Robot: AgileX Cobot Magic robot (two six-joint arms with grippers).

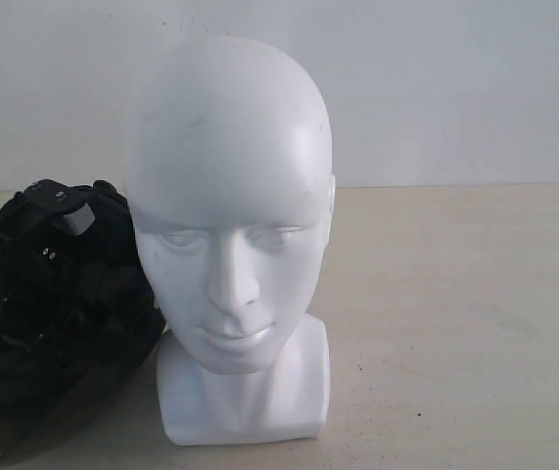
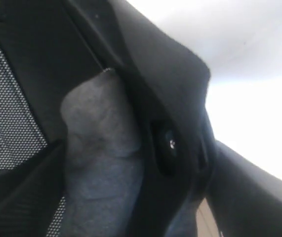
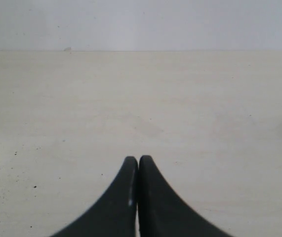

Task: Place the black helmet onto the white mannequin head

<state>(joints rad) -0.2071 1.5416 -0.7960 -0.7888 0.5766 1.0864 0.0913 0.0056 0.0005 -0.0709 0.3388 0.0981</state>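
**Q:** Claw status?

**Op:** Right claw (image 3: 139,165): tips pressed together, nothing between them, low over the bench (image 3: 180,98). Left claw: spread as wide as it goes. Its fingers show blurred in my wrist view, but I cannot tell whether it touches anything.

**Q:** What does the left camera give you?

**Op:** A close-up of the inside of the black helmet (image 2: 170,89): dark shell rim, a grey pad (image 2: 101,148), dotted mesh lining (image 2: 7,113).

**Q:** Helmet contents and position?

**Op:** The hollow is turned toward the exterior camera and shows only its own padding and straps. It lies on the bench on the left of the exterior view, not on the head. It sits just beside the white mannequin head (image 1: 228,225). The head's cheek hides the helmet's near edge, so I cannot confirm contact. The head stands upright on its blocky neck base, face to the camera.

**Q:** Surface, room?

**Op:** The bench is pale beige and matt, peppered with dark specks. A plain white wall (image 1: 455,88) stands behind.
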